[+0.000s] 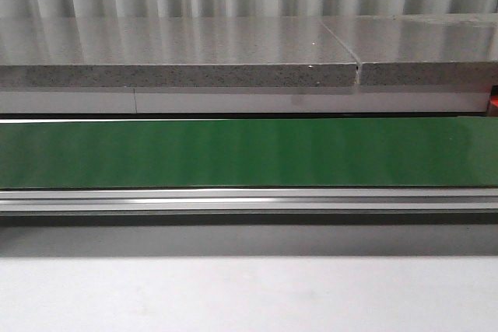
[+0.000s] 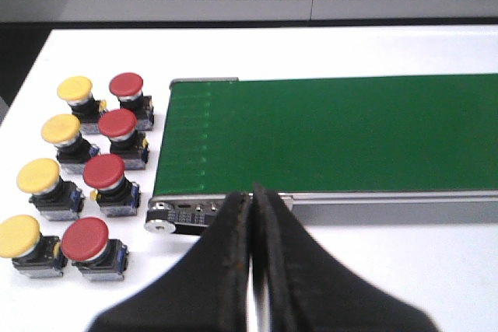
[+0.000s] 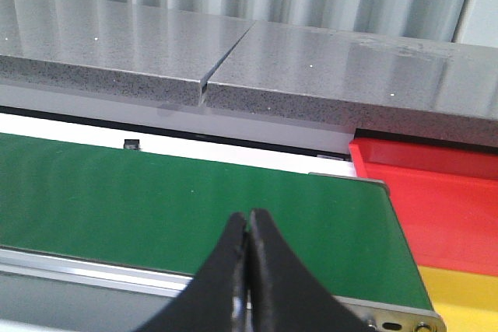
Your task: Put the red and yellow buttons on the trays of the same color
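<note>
Both grippers, left (image 2: 253,196) and right (image 3: 247,219), are hovering with jaws pressed together, holding nothing. Beyond the left, yellow buttons (image 2: 61,128) and red buttons (image 2: 117,123) are sitting in rows beside the belt (image 2: 327,134); beyond the right, yellow tray (image 3: 459,297), then red tray (image 3: 436,207).

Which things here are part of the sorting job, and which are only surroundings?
Part of the job:
- red buttons, four in a column
- yellow buttons, four beside them
- red tray
- yellow tray
- green conveyor belt
- left hand and right hand, both closed and empty

Only surroundings:
- grey stone ledge
- white table
</note>
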You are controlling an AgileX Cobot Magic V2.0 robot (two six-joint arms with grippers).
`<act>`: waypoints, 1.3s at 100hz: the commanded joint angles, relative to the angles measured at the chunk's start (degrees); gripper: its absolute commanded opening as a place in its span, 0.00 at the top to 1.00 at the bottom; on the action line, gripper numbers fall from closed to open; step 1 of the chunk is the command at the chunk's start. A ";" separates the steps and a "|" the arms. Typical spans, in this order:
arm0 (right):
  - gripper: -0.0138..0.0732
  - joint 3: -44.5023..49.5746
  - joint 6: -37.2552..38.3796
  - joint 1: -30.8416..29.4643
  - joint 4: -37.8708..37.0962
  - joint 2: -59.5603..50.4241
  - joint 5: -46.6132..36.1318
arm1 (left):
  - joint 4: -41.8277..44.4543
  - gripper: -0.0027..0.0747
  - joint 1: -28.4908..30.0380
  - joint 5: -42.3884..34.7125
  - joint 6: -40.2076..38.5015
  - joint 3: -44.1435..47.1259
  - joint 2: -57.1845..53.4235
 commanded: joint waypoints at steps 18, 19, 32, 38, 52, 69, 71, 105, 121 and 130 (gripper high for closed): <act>0.92 -0.28 -0.21 0.00 -0.72 -0.75 -4.85 | -5.30 0.99 0.07 -0.95 -0.35 -2.60 7.98; 0.92 -0.28 -0.21 0.00 -0.72 -0.75 -4.85 | -5.30 0.99 0.07 -0.95 -0.35 -2.60 8.12; 0.92 -0.28 -0.21 0.00 -0.72 -0.75 -4.85 | -4.76 0.99 0.07 -0.15 -0.35 -2.60 10.70; 0.92 -0.28 -0.21 0.00 -0.72 -0.75 -4.85 | -3.56 0.99 0.07 -0.15 -0.05 -2.60 11.61; 0.92 -0.28 -0.21 0.00 -0.72 -0.75 -4.85 | -1.71 0.94 0.19 0.25 -2.93 -2.24 13.39; 0.92 -0.28 -0.21 0.00 -0.72 -0.75 -4.85 | -0.01 0.94 0.32 0.74 -10.23 -2.12 15.05; 0.92 -0.28 -0.21 0.00 -0.72 -0.75 -4.85 | -0.01 0.94 0.32 0.74 -10.23 -2.12 15.17; 0.92 -0.28 -0.21 0.00 -0.72 -0.75 -4.85 | 0.24 0.93 0.32 0.65 -10.23 -2.12 15.56; 0.92 -0.28 -0.21 0.00 -0.72 -0.75 -4.85 | 0.24 0.58 0.32 3.08 -8.73 -2.12 15.56; 0.92 -0.28 -0.21 0.00 -0.72 -0.75 -4.85 | 0.24 0.20 0.32 3.84 -9.26 -2.12 15.56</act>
